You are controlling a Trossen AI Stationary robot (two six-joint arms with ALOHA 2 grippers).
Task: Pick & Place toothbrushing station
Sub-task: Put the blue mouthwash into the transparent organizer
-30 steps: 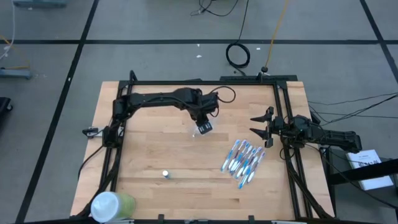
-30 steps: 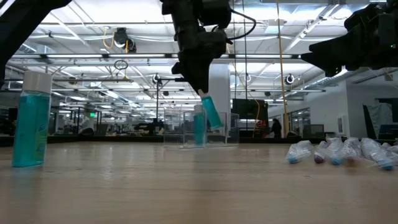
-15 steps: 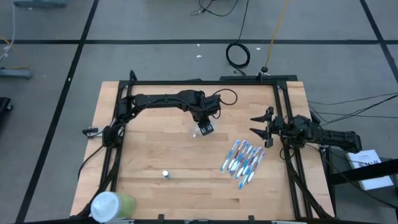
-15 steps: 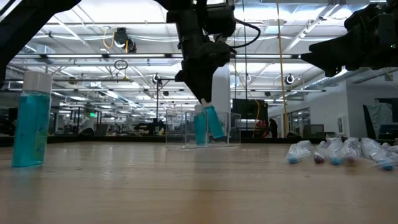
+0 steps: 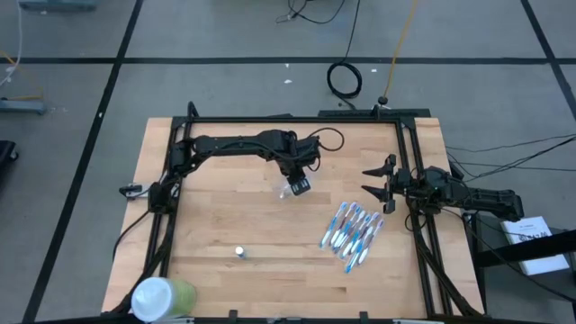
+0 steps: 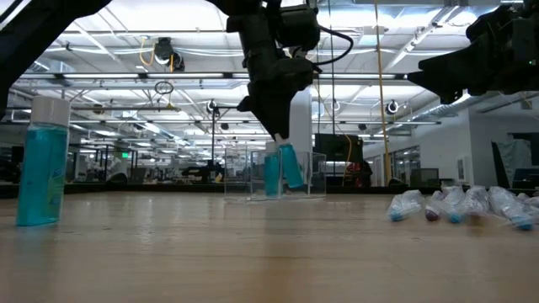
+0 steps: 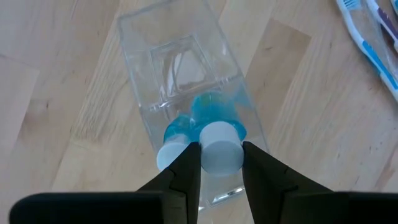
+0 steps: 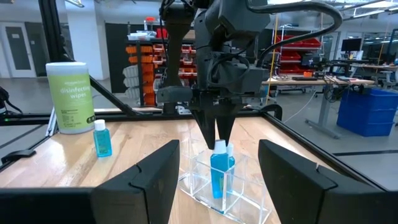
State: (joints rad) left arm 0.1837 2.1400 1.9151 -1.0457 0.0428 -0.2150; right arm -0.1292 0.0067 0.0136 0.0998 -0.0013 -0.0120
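Observation:
A clear rectangular plastic cup stands on the wooden table a little behind its middle, and also shows in the low view. One teal tube with a white cap stands inside it. My left gripper is above the cup, shut on a second teal tube. A third tube stands upright on the table toward the near left. Several blue-and-white toothbrushes lie side by side to the right of the cup. My right gripper waits open at the table's right edge. My left gripper pinches the tube's white cap between its two fingers. The fingers come from above, pointing down. The tube hangs tilted below them, its teal body inside the clear cup beside the other tube.
A green tub with a white lid stands at the near left corner, also in the right wrist view. Black frame rails run along the table's left, far and right sides. Bare wood lies between the cup and the near edge.
My left gripper has gone down with the teal tube, still shut on it. The tube, which was higher with its lower end over the cup, now reaches down into the cup, still tilted. In the last half second it has kept still.

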